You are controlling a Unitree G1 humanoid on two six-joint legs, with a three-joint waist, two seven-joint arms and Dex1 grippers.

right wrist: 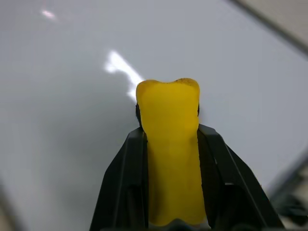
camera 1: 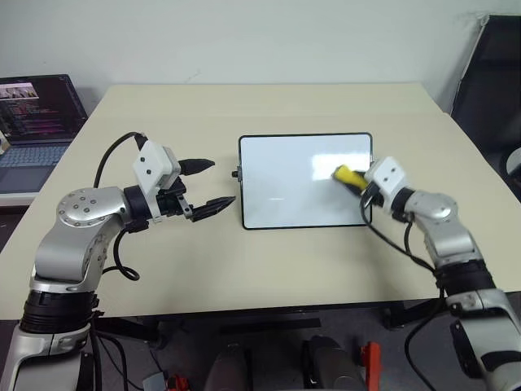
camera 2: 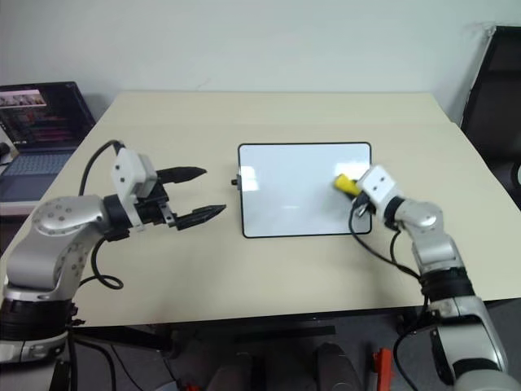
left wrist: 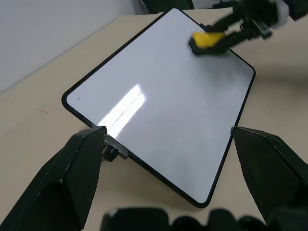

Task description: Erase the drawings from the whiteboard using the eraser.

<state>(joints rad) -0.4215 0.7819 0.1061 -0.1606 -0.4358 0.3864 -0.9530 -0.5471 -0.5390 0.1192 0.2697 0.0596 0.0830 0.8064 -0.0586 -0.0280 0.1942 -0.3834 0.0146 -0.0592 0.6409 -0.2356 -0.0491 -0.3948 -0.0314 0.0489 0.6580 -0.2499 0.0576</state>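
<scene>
The whiteboard (camera 1: 293, 183) lies flat on the table, black-framed, and its white face shows no drawings, only glare. My right gripper (camera 1: 356, 180) is shut on the yellow eraser (camera 1: 348, 175) and holds it against the board's right part. The right wrist view shows the eraser (right wrist: 171, 144) squeezed between the two black fingers over the white surface. My left gripper (camera 1: 207, 186) hovers open just left of the board's left edge, holding nothing. In the left wrist view the board (left wrist: 159, 101) lies beyond its spread fingers (left wrist: 62, 178), with the eraser (left wrist: 208, 40) at the far corner.
The beige table (camera 1: 244, 269) has bare room in front of and around the board. A laptop (camera 1: 37, 122) with a lit screen sits off the table's left side. A dark chair (camera 1: 492, 81) stands at the far right. A wall runs behind the table.
</scene>
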